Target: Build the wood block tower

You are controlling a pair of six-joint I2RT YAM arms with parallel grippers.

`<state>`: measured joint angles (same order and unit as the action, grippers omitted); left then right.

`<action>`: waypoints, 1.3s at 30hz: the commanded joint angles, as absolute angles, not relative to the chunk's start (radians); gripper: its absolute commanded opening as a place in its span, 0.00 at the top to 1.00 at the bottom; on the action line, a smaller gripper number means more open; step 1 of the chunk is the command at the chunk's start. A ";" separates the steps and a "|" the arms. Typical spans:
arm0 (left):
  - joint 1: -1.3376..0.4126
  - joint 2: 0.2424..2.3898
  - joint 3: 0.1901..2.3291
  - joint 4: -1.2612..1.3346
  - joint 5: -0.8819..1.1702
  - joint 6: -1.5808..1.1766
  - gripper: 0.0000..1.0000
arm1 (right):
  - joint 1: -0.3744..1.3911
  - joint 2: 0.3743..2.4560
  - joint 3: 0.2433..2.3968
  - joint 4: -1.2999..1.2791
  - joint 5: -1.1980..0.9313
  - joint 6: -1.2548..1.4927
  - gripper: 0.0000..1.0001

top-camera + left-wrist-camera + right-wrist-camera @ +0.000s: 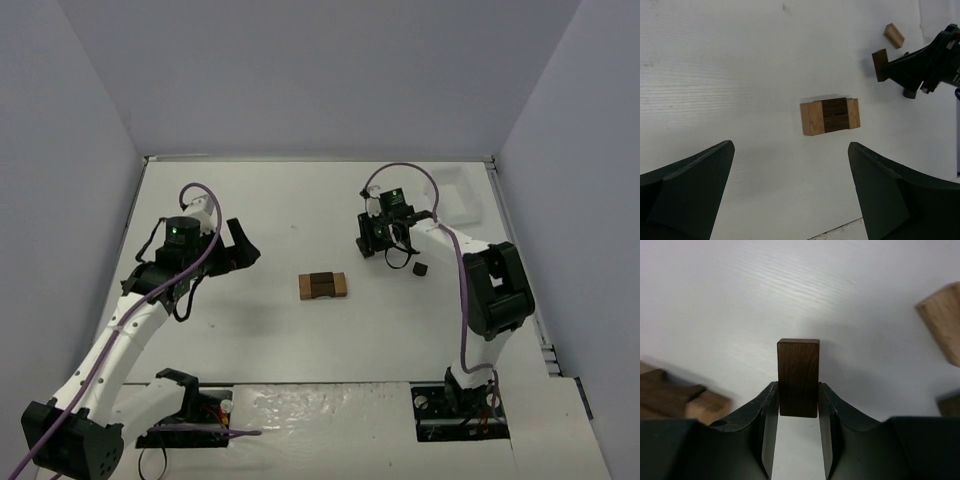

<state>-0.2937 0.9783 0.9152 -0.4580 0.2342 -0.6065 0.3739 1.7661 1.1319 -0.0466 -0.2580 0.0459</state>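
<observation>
Dark block point(798, 360), clamped in right gripper point(798, 386); left gripper point(791, 147), spread wide; tan block point(944, 322), cut off at edge.

Wood block tower point(830, 116): smooth wood, dark and tan. Dark block point(798, 377): fine grain (slight sheen). Table point(715, 75): matt white, finely ridged.

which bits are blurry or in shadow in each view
Right wrist: the dark block in the right pincer is sharp, the tan block at right blurred. Left wrist: the tower is crisp, the left pincer soft and dark. Top external: even light, faint shadows on the table.
</observation>
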 commanded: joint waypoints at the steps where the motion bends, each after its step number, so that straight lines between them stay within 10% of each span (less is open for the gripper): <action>1: -0.326 0.982 1.011 -0.289 0.290 -0.721 0.04 | 0.500 1.509 1.077 0.177 -0.341 0.206 1.00; 18: -0.619 1.100 1.102 -0.020 0.096 -0.711 0.39 | 0.640 1.169 0.822 0.640 -0.399 0.500 1.00; 39: -0.714 1.208 1.149 0.041 0.064 -0.715 0.53 | 0.640 1.147 0.790 0.654 -0.405 0.495 1.00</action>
